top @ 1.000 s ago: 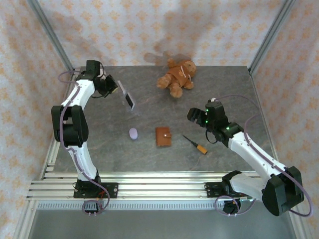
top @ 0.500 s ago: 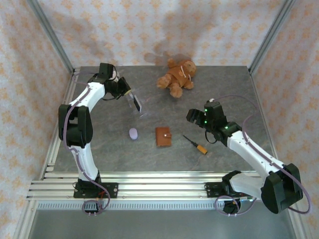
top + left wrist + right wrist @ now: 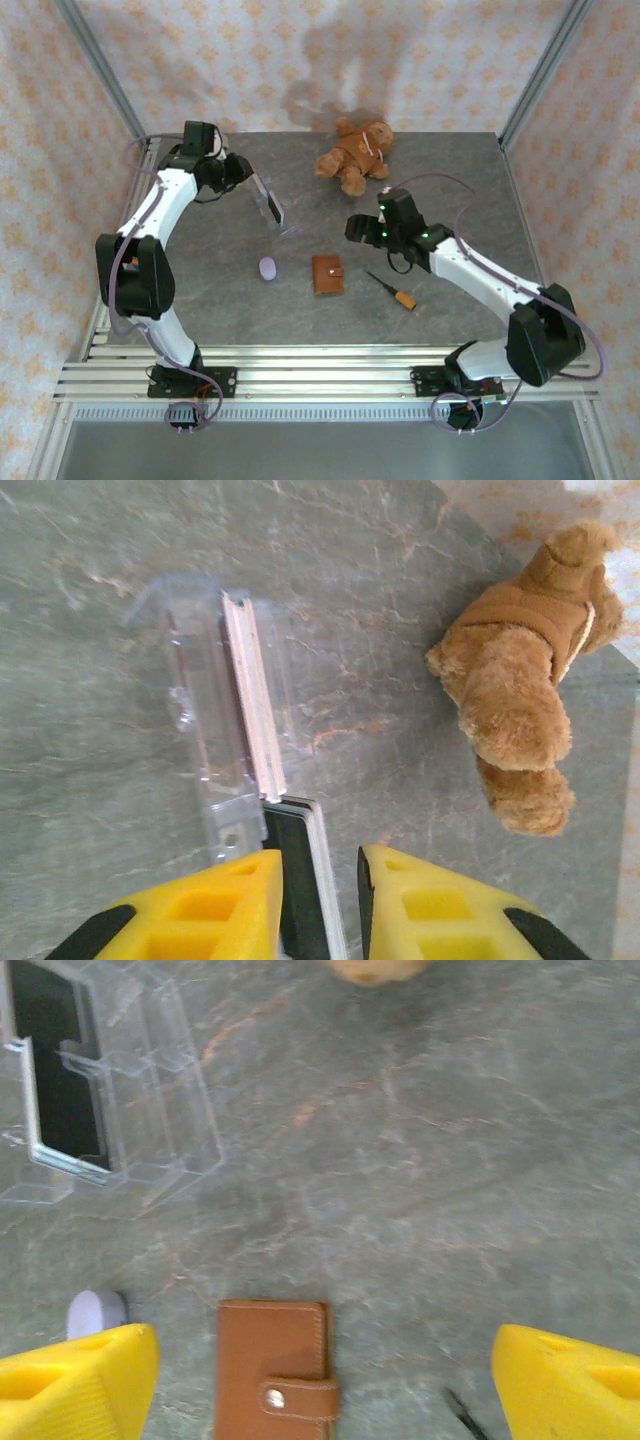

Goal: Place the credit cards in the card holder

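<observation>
The credit cards (image 3: 300, 875), a dark stack with pale edges, stand in a clear plastic stand (image 3: 205, 720) at the back left of the table. My left gripper (image 3: 320, 900) is partly open above the stack's near end, with a gap between the cards and the right finger. From above, the left gripper (image 3: 243, 172) sits just behind the cards (image 3: 272, 209). The card holder (image 3: 327, 273), a brown wallet snapped shut, lies flat mid-table. My right gripper (image 3: 365, 228) hovers wide open and empty behind it. In the right wrist view the card holder (image 3: 272, 1370) lies between the fingers of the right gripper (image 3: 325, 1355).
A teddy bear (image 3: 355, 155) lies at the back centre. A small purple object (image 3: 267, 268) rests left of the wallet, and a screwdriver (image 3: 392, 290) with an orange handle lies to its right. Metal frame posts and patterned walls enclose the table.
My left gripper brought the stand with the cards rightward, then loosened its jaws and rose a little. My right gripper moved left toward the wallet.
</observation>
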